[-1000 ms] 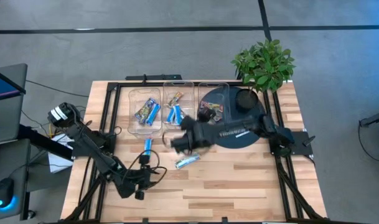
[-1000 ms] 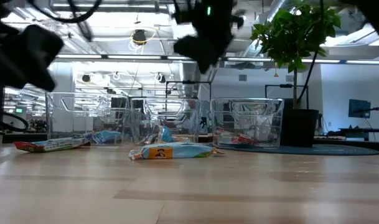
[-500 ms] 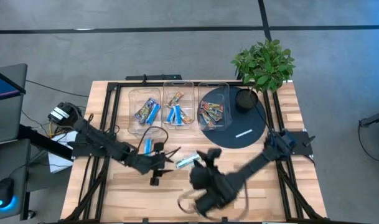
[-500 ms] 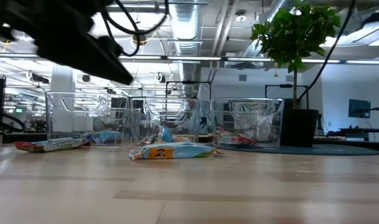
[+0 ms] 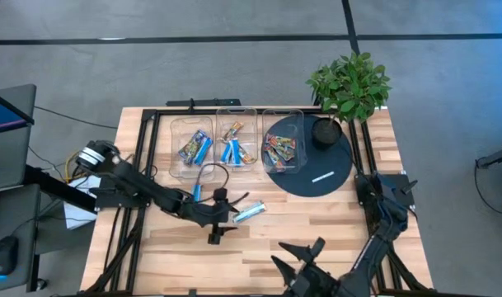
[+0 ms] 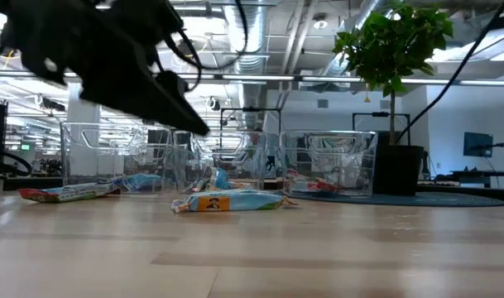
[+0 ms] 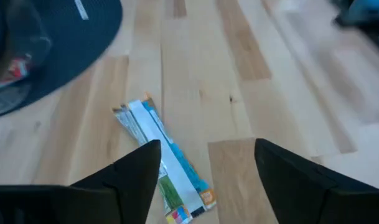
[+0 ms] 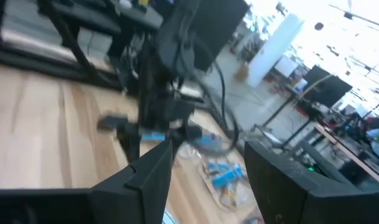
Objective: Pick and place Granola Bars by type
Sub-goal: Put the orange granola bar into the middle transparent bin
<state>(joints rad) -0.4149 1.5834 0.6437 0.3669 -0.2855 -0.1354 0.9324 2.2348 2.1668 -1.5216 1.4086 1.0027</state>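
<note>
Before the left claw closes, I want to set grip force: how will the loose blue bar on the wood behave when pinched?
The loose blue bar lies flat and thin below and ahead of the open fingers of the left claw, so it probably weighs little. Its crinkled wrapper ends look floppy and may slip. On the smooth tabletop it would likely slide rather than roll.

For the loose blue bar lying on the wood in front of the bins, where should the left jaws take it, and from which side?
Probably from straight above, across the middle of the blue bar, jaws closing on its two long edges. It lies flat on the table, apart from the bins, so only the narrow width offers a pinch. The left gripper hangs open above and short of it, jaws not straddling that width yet.
</note>
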